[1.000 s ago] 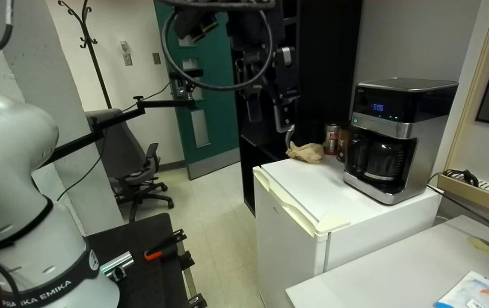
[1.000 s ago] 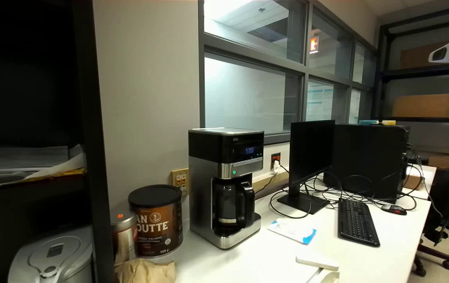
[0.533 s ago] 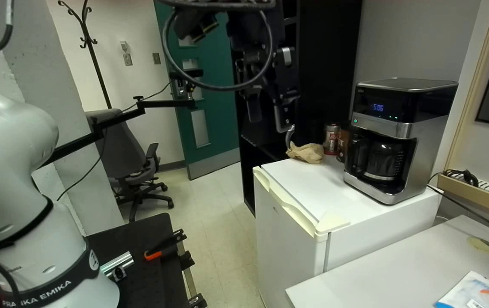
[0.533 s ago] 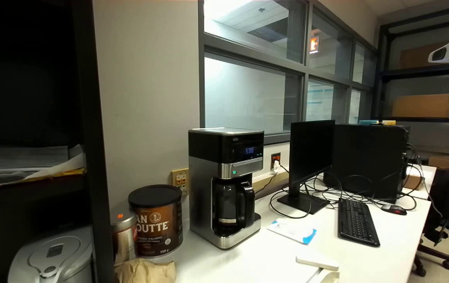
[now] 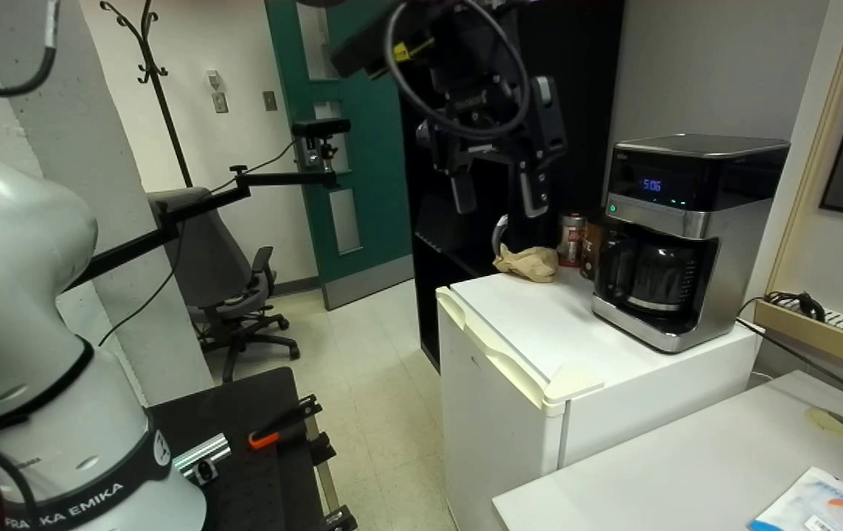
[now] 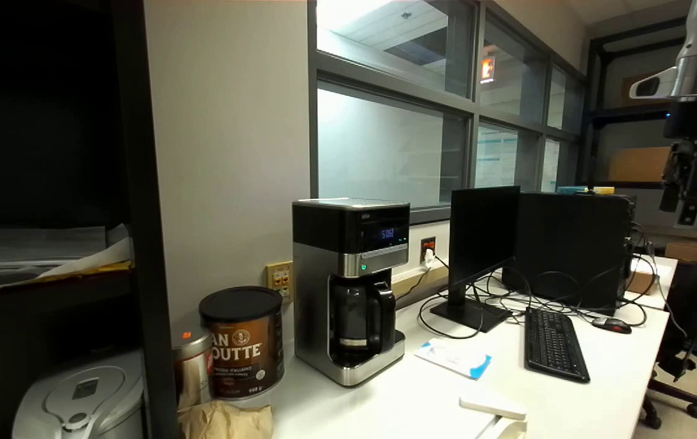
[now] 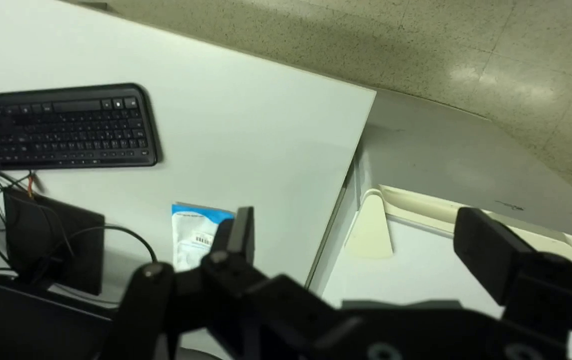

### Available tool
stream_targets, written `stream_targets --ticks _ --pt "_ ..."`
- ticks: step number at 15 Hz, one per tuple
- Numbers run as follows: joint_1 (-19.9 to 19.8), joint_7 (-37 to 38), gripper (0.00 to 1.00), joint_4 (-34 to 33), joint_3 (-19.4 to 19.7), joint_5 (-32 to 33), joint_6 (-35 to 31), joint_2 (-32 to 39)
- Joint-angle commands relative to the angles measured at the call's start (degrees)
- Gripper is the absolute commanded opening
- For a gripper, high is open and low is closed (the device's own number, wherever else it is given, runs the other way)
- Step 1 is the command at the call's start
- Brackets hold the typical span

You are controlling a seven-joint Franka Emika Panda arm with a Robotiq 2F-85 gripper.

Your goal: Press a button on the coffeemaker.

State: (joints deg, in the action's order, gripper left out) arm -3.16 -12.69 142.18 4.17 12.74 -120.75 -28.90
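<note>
The coffeemaker (image 5: 734, 243) is a boxy black and silver machine with a dark glass carafe (image 5: 661, 279). It stands on the white mini fridge and also shows in an exterior view (image 6: 318, 292). Its lit display (image 5: 652, 185) reads 5:06. A green-lit button (image 5: 613, 209) sits on the silver band, also seen in an exterior view (image 6: 363, 267). My gripper (image 5: 501, 206) is open and empty, in the air in front of the coffeemaker and apart from it. In the wrist view my gripper (image 7: 358, 230) has its fingers wide apart over the fridge corner. The coffeemaker is not recognisable in the wrist view.
The white fridge (image 5: 532, 324) adjoins a white desk (image 5: 657, 472) with a packet (image 5: 819, 501), keyboard (image 6: 555, 344) and monitor (image 6: 484, 238). A crumpled paper bag (image 5: 528, 263), a metal can (image 5: 572, 240) and a coffee tin (image 6: 244, 347) stand beside the coffeemaker. A black shelf (image 5: 569, 96) rises behind.
Over the last half second my gripper has moved closer to the coffeemaker and tilted. It has come further into the exterior view where it was at the right edge. The coffeemaker looks the same.
</note>
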Motion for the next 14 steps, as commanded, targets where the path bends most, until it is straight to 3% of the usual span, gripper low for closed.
stream_targets --ticks 1,3,4,5,14 --pt "1.9 -6.2 1.0 -5.4 0.5 1.7 -3.1 6.7" --pt "2.5 -9.2 1.0 -7.7 0.3 2.1 -5.4 10.1" --pt "2.9 -11.0 0.75 -8.9 0.3 2.3 -6.4 11.7" --pt "3.0 -12.5 0.74 -10.1 0.1 2.9 -7.8 13.4" --pt "3.3 -20.6 0.05 -18.5 -1.7 11.4 -23.4 27.1"
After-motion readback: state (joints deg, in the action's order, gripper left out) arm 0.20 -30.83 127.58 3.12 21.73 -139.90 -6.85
